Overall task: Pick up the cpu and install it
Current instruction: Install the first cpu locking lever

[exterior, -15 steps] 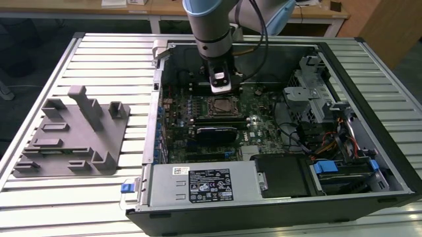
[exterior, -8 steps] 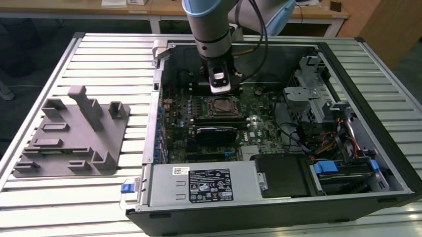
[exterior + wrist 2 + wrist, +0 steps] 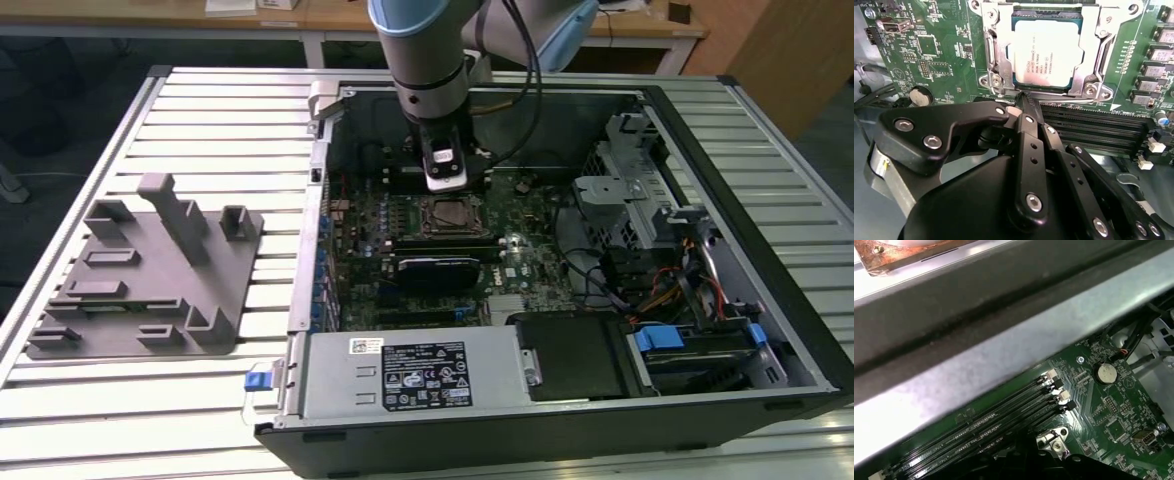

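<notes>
**A:** Where is the cpu for you?

**B:** You see it in the second wrist view, lying flat inside the metal socket frame on the green board, silver top up. Its far edge is just inside the picture's border.

**A:** And your gripper?

**B:** Its jaws are pressed together at the tips, holding nothing. The tips sit just beside the near edge of the frame, apart from the chip. Whether they touch the frame you cannot tell; the black linkage hides that spot.

**A:** What does the exterior view give you?

**B:** The arm reaches down into the open computer case on the slatted surface. The gripper body covers part of the board above the socket. A grey tray lies well apart, toward the exterior view's left.

**A:** And the first wrist view?

**B:** A blurred grey bar blocks much of it; below it you make out memory slots and a coin battery.
</notes>
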You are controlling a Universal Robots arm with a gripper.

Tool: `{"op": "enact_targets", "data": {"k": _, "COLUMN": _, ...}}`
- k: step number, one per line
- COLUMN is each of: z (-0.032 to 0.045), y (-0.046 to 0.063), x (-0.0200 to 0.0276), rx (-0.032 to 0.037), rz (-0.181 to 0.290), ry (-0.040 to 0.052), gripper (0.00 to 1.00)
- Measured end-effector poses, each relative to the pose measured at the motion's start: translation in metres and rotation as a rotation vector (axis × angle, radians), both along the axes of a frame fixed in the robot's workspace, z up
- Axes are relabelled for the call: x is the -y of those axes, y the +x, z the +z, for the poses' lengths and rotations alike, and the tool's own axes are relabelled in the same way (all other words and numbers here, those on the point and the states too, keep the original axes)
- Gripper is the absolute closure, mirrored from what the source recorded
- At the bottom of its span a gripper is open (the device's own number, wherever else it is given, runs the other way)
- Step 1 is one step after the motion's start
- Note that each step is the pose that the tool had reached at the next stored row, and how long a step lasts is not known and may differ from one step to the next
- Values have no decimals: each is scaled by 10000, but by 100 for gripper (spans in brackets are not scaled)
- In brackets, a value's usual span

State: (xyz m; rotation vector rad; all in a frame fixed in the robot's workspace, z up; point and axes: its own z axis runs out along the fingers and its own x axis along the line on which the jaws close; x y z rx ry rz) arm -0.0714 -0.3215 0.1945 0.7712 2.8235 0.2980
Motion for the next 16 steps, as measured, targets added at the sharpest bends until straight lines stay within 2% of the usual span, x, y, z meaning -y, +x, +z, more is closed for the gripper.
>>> {"op": "enact_targets", "data": {"k": 10, "z": -2, "y": 0, "x": 5, "rx": 6, "rz": 1, "ry": -22, "gripper": 89}}
{"op": "enact_targets", "data": {"k": 16, "z": 85, "y": 0, "x": 4, "rx": 7, "rz": 0, "ry": -9, "gripper": 89}}
